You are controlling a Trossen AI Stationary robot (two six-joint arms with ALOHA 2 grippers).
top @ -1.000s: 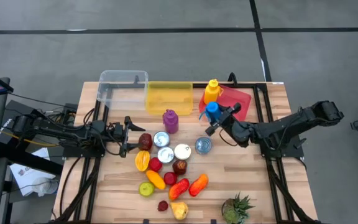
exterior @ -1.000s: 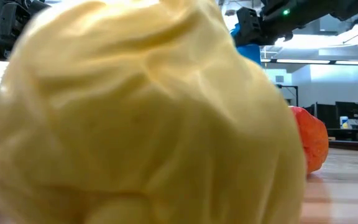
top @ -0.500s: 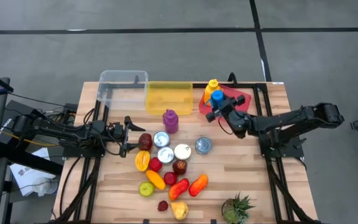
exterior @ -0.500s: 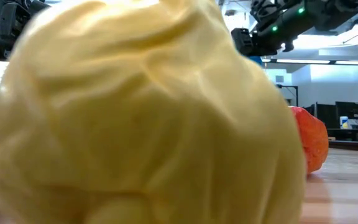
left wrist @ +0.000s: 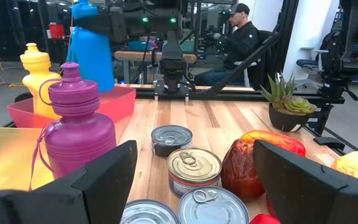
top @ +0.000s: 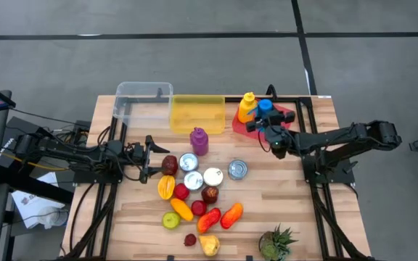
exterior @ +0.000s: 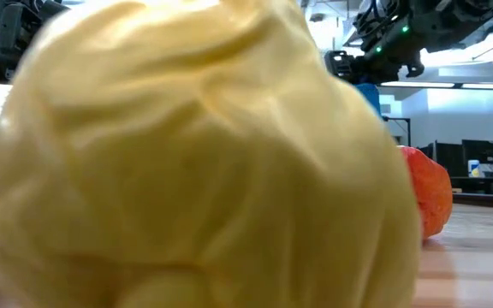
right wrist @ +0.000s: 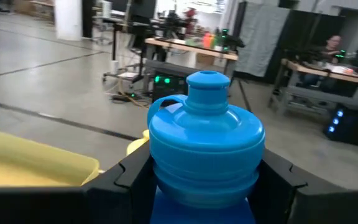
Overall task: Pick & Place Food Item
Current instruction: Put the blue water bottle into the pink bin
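Note:
My right gripper (top: 265, 120) is shut on a blue bottle (top: 265, 108) that hangs upright over the red bin (top: 284, 116) at the table's far right. A yellow bottle (top: 247, 106) stands in that bin beside it. The left wrist view shows the blue bottle (left wrist: 92, 50) higher than the yellow bottle (left wrist: 37, 68). My left gripper (top: 151, 158) waits open at the table's left, pointing level at a dark red fruit (top: 169, 164) and the purple bottle (top: 199, 141), touching nothing. My right gripper pinches the blue bottle's upper body (right wrist: 166, 180), just below the shoulder, between its two fingers (right wrist: 277, 180). The fingers come in level from the table's right. The bottle stands upright with its cap up, its base about level with the red bin's rim.
A yellow bin (top: 197, 114) and a clear bin (top: 142, 101) stand along the far edge. Several cans (top: 238, 170) and fruits (top: 231, 214) crowd the middle. A potted succulent and a yellow pear (top: 209, 245) sit at the near edge; the pear (exterior: 187, 162) fills the low view.
My right gripper has swung toward the table's far edge and right, carrying the blue bottle from beside the can area to above the red bin. The wrist turned on the way, and the bottle stayed upright in the hold.

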